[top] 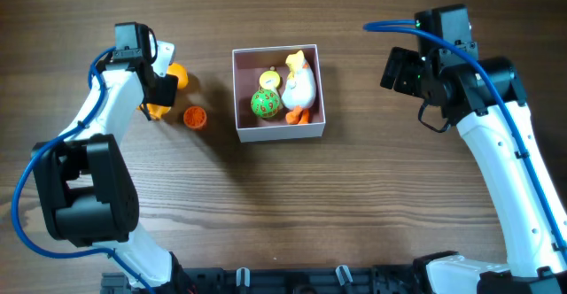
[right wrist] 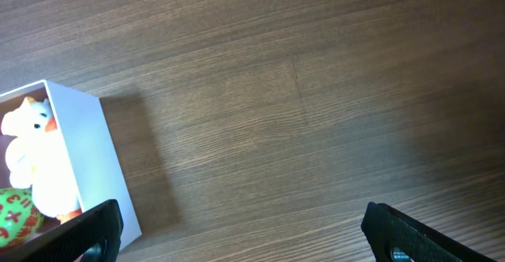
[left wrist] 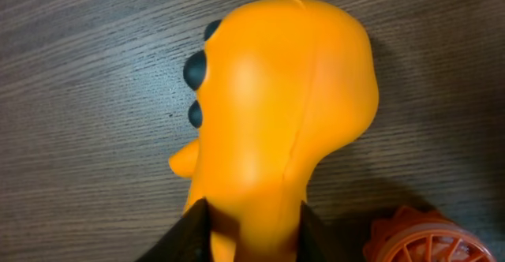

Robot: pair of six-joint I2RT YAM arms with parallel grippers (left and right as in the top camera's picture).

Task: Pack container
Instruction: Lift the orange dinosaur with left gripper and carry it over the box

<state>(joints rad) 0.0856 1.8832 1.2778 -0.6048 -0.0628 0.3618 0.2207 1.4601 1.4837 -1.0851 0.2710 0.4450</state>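
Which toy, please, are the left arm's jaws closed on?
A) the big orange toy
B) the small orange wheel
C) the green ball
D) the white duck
A: in the left wrist view the left arm's jaws press against both sides of the big orange toy, which sits outside the box.

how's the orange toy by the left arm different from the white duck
The orange toy is orange with dark spots; the white duck is white with an orange beak and feet. The orange toy is on the table outside the container; the white duck lies inside it. The left pincer grips the orange toy; no pincer touches the white duck. Both are small toy figures.
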